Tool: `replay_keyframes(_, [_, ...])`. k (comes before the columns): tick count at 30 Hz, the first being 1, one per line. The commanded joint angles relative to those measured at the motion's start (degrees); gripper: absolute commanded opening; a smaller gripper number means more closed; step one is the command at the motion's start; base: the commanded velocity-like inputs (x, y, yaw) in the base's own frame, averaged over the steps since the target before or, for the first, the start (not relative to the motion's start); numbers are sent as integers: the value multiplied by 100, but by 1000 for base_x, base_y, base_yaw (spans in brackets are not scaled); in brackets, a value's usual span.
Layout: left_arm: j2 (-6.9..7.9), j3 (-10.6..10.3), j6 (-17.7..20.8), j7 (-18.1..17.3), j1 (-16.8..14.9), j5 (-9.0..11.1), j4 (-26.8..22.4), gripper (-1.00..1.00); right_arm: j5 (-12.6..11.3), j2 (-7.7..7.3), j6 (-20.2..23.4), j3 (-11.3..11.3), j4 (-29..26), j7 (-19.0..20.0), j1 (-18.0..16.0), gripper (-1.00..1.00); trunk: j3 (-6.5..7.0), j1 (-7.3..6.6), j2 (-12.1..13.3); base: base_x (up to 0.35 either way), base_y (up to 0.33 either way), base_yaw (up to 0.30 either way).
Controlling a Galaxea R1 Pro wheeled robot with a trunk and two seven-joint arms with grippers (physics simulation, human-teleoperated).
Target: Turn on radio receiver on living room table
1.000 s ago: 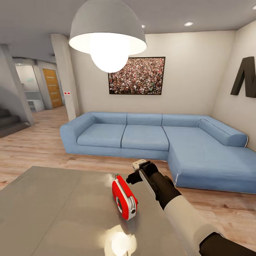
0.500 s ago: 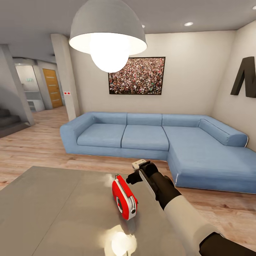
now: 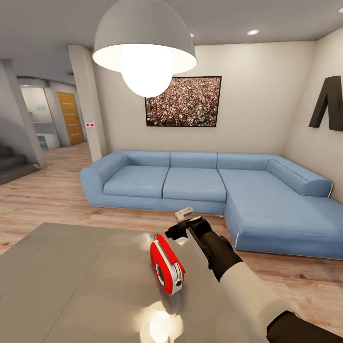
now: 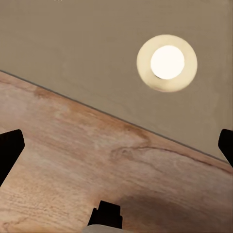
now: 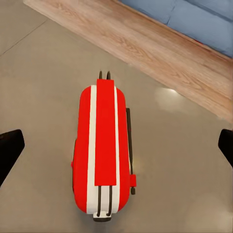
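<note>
The red radio receiver (image 3: 166,267) with white trim stands on the glossy grey table (image 3: 71,286), its dialled face turned toward the left. My right gripper (image 3: 177,223) hovers just above and behind the radio's far end, open and holding nothing. The right wrist view looks straight down on the radio's top (image 5: 104,145), with its thin handle alongside, and my right gripper (image 5: 116,148) has its dark fingertips (image 5: 9,150) spread wide on either side of it. My left gripper (image 4: 116,150) is open too, over the table's edge (image 4: 97,58) and the wood floor.
A big blue L-shaped sofa (image 3: 214,186) stands beyond the table, with the crowd picture (image 3: 183,101) and dark letter (image 3: 328,102) on the walls. A pendant lamp (image 3: 144,50) hangs overhead. Stairs (image 3: 12,164) and a hallway lie at the left.
My right gripper has lifted slightly and swung a little left, toward the space above the radio's far end. The radio and the view have not moved.
</note>
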Motion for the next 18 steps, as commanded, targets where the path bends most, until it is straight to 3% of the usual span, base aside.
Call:
replay_keyframes(1, [0,-1,2,-1,1,0,0,100,-2,0,3,0,0,-2,0,100,0,0,0,0,0,0])
replay_keyframes(8, [18,-3,10,-5,-2,-6,0,100,14,0,369,-4,-4,-9,0,100,0,0,0,0,0,0])
replay_keyframes(18, [6,-3,-20,3,-3,-15,0,100,8,0,438,-8,-7,-8,0,100,-39,0,0,0,0,0])
